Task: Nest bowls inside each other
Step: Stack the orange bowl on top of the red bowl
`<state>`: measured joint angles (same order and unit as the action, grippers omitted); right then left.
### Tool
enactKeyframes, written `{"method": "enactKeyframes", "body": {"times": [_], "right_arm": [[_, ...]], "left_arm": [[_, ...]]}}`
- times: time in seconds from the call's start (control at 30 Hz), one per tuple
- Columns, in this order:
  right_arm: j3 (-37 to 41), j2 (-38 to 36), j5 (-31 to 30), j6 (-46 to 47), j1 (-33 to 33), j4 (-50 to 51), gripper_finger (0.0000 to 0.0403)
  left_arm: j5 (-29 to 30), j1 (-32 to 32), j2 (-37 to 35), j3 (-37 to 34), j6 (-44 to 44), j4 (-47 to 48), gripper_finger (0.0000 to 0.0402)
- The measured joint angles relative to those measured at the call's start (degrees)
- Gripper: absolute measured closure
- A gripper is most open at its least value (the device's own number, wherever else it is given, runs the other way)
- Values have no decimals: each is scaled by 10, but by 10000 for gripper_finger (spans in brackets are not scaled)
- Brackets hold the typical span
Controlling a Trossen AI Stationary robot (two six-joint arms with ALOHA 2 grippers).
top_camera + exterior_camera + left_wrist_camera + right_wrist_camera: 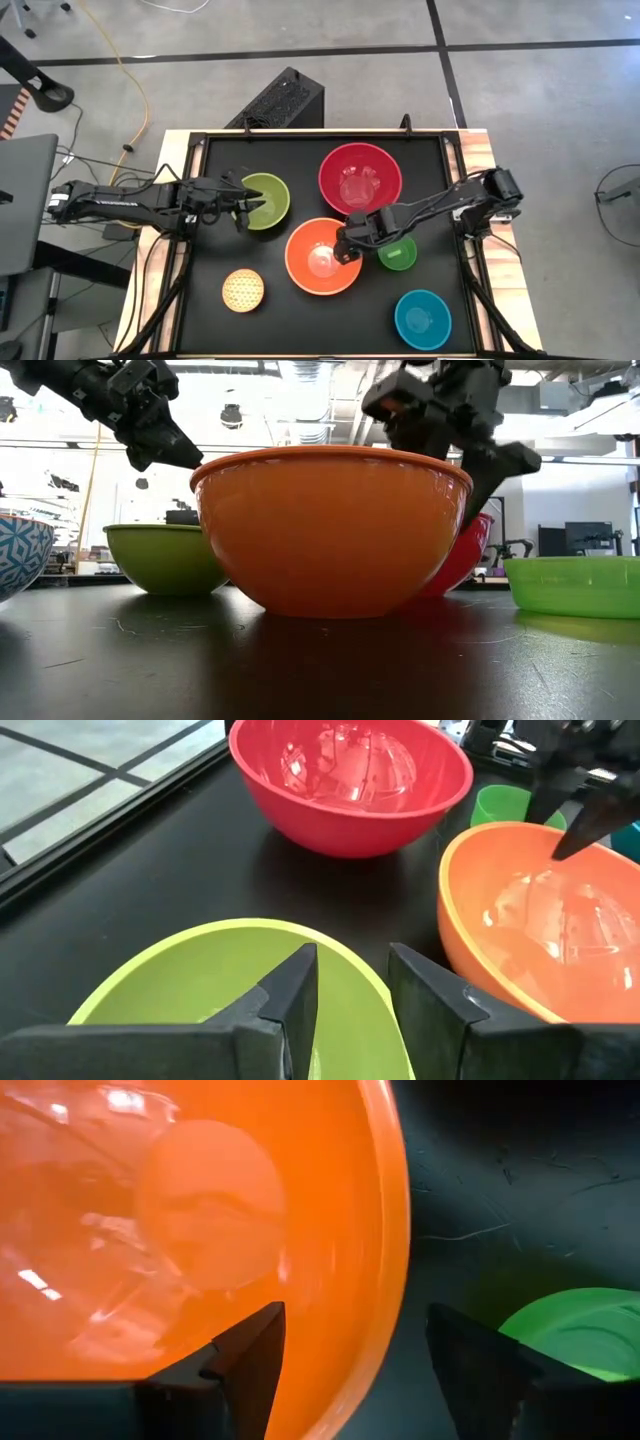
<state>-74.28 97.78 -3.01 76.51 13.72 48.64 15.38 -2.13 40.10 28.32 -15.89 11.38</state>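
Black table (220, 320): orange bowl (322, 256) upright, mouth up.

Overhead, table-level and 2 wrist views all share the orange bowl (323, 257).

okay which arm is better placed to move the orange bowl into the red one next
Right, probably. The right gripper sits open astride the orange bowl's rim, and the red bowl is just beyond it. The left gripper is at the lime green bowl, farther from both.
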Motion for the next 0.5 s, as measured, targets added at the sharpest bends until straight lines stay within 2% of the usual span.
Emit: {"method": "enactKeyframes", "body": {"times": [0.13,0.23,0.33,0.43,0.5], "right_arm": [[0,28,-1,-4,0,-6,149],[0,38,-2,-5,0,-16,184],[0,38,-3,-5,0,-16,255],[0,33,-7,-2,0,-12,347],[-2,19,0,-22,-1,-22,384]], "left_arm": [[-1,0,0,0,0,4,289],[-1,0,0,0,0,7,289],[-1,0,0,0,0,9,289],[-1,0,0,0,0,10,289],[-1,0,0,0,0,11,289]]}}
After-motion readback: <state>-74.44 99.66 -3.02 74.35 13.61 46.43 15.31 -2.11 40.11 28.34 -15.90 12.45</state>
